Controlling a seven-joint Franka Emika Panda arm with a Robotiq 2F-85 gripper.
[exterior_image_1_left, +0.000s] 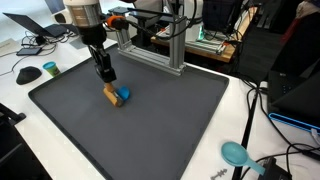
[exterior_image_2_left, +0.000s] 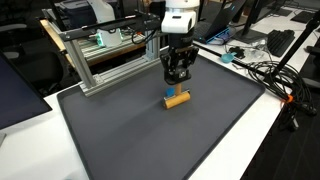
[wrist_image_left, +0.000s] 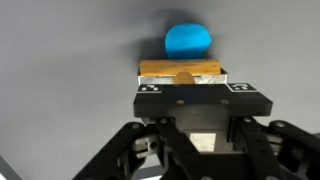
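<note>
Judged light and stiff, the wooden roller, on the grey mat of the desk, is pinched by the jaws across its upright handle.

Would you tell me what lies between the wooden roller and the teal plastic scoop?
Only bare dark grey mat and a strip of white table separate the wooden roller and scoop, in an exterior view.

On mat, toward 10 o'clock: roller; dish-like piece just beside, 3 o'clock. Frame beyond mat, 12 o'clock.
</note>
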